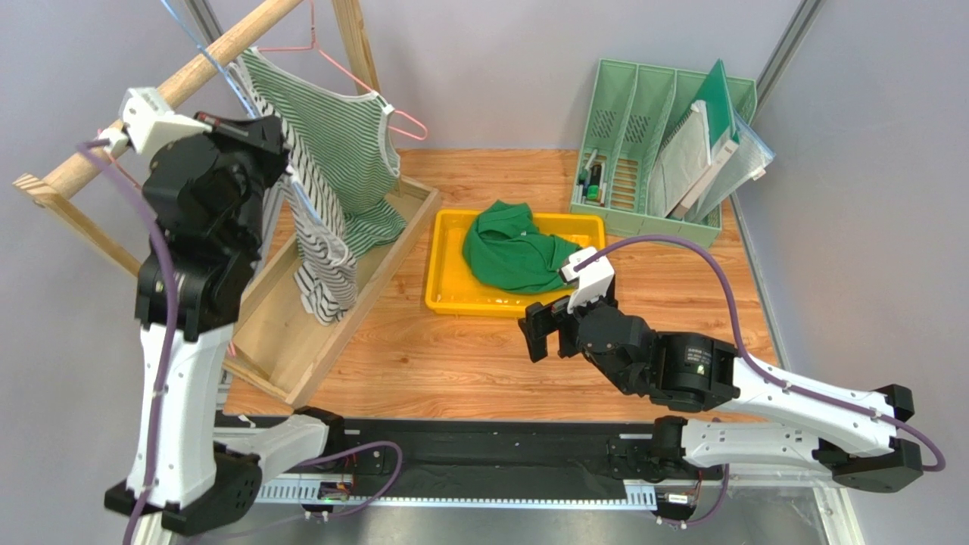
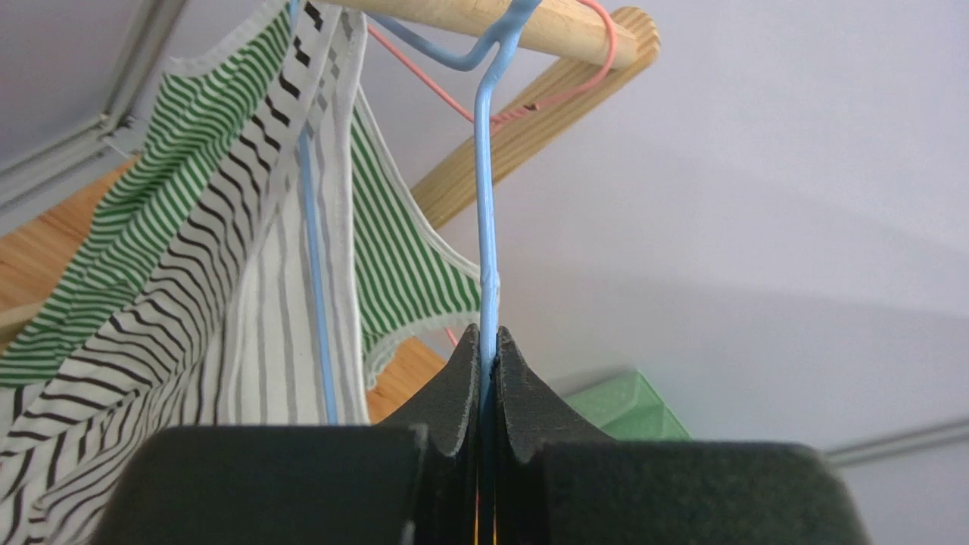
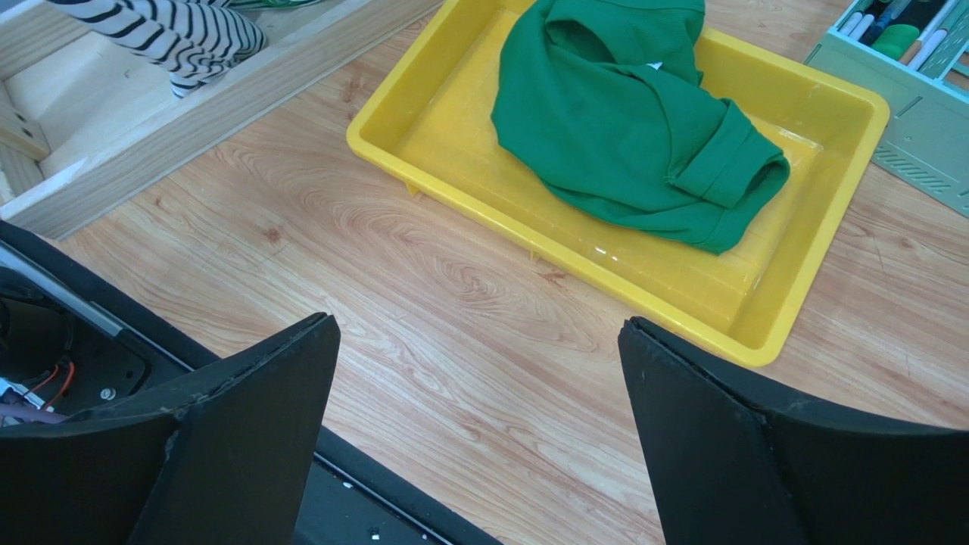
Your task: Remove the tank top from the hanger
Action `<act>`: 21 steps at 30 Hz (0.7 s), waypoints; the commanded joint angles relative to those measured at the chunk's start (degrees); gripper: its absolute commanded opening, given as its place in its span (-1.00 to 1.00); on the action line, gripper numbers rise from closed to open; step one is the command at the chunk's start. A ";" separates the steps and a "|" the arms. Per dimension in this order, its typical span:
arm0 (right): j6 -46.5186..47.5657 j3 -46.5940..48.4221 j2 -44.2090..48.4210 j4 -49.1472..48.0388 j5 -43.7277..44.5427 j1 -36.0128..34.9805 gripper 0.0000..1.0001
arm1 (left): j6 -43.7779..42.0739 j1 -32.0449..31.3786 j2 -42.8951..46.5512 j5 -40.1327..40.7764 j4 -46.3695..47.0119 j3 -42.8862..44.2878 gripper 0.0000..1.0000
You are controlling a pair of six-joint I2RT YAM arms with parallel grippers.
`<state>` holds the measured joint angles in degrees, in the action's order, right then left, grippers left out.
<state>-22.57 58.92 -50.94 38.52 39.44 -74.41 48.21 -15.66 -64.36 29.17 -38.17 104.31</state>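
Observation:
A black-and-white striped tank top (image 1: pixel 319 256) hangs on a blue wire hanger (image 1: pixel 210 53), its hook lifted above the wooden rod (image 1: pixel 193 74) at the back left. My left gripper (image 1: pixel 284 170) is raised beside it. In the left wrist view the left gripper (image 2: pixel 489 341) is shut on the blue hanger's wire (image 2: pixel 489 227), with the striped top (image 2: pixel 137 375) just to its left. A green-and-white striped top (image 1: pixel 347 136) hangs behind on a pink hanger (image 1: pixel 364 85). My right gripper (image 1: pixel 544 335) is open and empty, well above the table (image 3: pixel 475 327).
The wooden rack's base frame (image 1: pixel 284 341) lies under the hanging tops. A yellow tray (image 1: pixel 444 273) holding a crumpled green shirt (image 1: pixel 512 244) sits mid-table, just beyond my right gripper. A green file organizer (image 1: pixel 637 114) stands at the back right.

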 commanded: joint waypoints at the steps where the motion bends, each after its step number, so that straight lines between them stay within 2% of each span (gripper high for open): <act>1: 2.09 1.20 -0.92 -3.80 0.20 0.23 1.00 | 4.61 0.28 7.91 -9.21 2.84 -8.84 -1.00; 6: 2.35 0.59 -2.59 -5.30 -0.50 0.14 1.00 | 6.73 0.28 14.52 -12.37 3.54 -18.68 -1.00; 14: 3.48 0.67 -4.61 -6.97 -4.10 0.14 1.00 | 2.77 0.28 19.53 -21.86 3.45 -24.67 -1.00; 18: 10.16 2.16 -5.92 -11.26 -15.23 0.23 1.00 | 0.23 0.28 20.76 -34.93 4.95 -26.35 -1.00; 20: 14.36 4.00 -6.98 -13.29 -19.90 0.58 1.00 | -0.13 0.28 22.08 -38.99 4.95 -27.40 -1.00; 21: 15.61 5.06 -7.42 -15.04 -25.58 0.84 1.00 | -0.30 0.28 23.13 -40.06 4.86 -27.84 -1.00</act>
<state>-15.09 59.33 -57.23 31.73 28.08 -74.22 50.76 -15.59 -44.42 2.61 -37.47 77.56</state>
